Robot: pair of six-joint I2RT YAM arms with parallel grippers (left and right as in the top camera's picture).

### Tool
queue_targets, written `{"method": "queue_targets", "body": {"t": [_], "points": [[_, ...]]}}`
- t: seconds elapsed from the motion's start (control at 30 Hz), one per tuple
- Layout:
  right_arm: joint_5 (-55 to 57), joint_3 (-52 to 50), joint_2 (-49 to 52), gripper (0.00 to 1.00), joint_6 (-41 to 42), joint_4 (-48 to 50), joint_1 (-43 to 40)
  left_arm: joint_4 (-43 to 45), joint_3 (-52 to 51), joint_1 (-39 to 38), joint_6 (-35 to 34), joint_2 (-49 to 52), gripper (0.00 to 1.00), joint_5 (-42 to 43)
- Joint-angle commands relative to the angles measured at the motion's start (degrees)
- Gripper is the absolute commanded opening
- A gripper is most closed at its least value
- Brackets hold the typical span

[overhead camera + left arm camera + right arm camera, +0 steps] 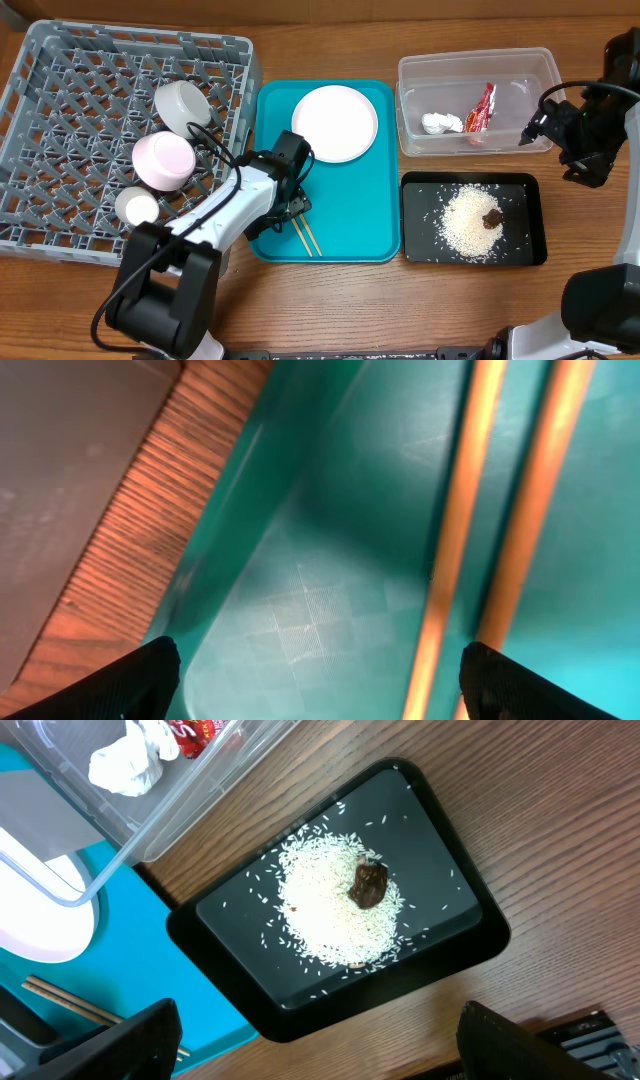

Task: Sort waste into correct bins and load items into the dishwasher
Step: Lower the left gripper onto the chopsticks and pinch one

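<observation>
Two chopsticks [455, 530] on teal tray [330, 510], one between left pincer [320, 670] tips, spread apart.

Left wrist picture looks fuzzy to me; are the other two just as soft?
Left wrist: chopsticks and teal tray are blurred, seen from very close; right wrist: rice grains on the black tray look crisp; overhead: evenly lit, fairly sharp.

Bright even light; chopsticks [453, 540] blur in the close left wrist view.
</observation>
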Motion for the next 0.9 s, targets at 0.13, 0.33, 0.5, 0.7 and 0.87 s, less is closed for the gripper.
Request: {"method": "queue_targets", "body": {"t": [0.13, 0.33, 0.5, 0.7, 0.87], "points": [[-0.3, 0.8, -1.7, 0.90, -0.4, 0.0, 0.0, 0.7, -0.7, -0.4, 0.9, 5.6, 0.91, 1.7], [-0.3, 0.8, -1.7, 0.90, -0.4, 0.0, 0.0, 1.4, -0.7, -0.4, 1.0, 5.7, 0.63, 2.1], [-0.3, 0.7, -1.7, 0.90, -0.4, 0.0, 0.0, 3.5, -0.7, -0.4, 2.3, 5.7, 0.41, 4.3], [-0.3, 0.7, -1.7, 0.90, -0.4, -0.1, 0.0, 4.3, -0.7, -0.4, 2.6, 5.7, 0.15, 4.4], [-0.3, 0.7, -1.7, 0.90, -0.4, -0.1, 0.0, 4.3, -0.6, -0.3, 2.6, 5.7, 0.04, 4.4]]}}
